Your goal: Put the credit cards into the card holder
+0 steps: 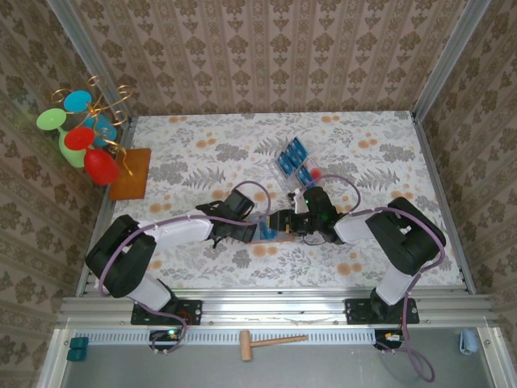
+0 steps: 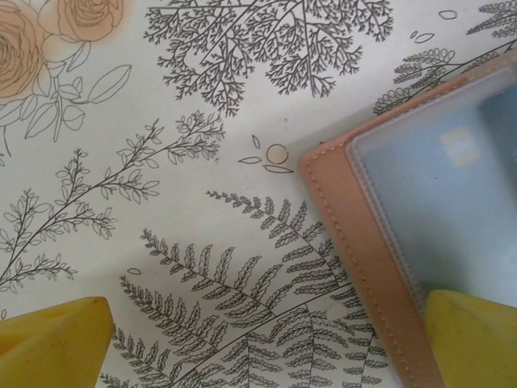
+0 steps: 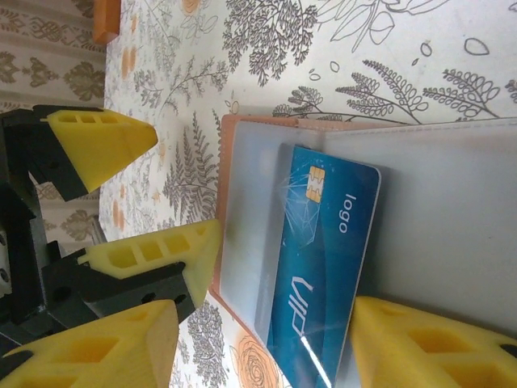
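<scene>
Step in hand: seating one card (image 3: pixel 323 259) in the holder (image 2: pixel 355 242). The holder lies open on the table between my two grippers, near the front centre. In the right wrist view the card sits partway under the clear sleeve, one long edge in and the other long edge sticking out toward my right gripper's side.

Right gripper: jaws wide, one finger each side of the card, not pinching it.

Left gripper (image 2: pixel 266 347): jaws wide too. One fingertip (image 3: pixel 166 255) is at the holder's tan edge and looks to be pinning it. I cannot tell whether it really touches.

Next move, my judgement: push the free edge on into the sleeve, flat and straight, while the left side keeps the holder from sliding. The sleeve mouth is thin and the card could catch or bow.

Remaining: spare cards (image 1: pixel 295 158) lie in the tray (image 1: pixel 282 170), just beyond the grippers. Task well short of done.

Around: mat (image 1: pixel 132 174) and toy glasses (image 1: pixel 81 137) far left, well apart. Only my own crowded fingers stand in the way.
</scene>
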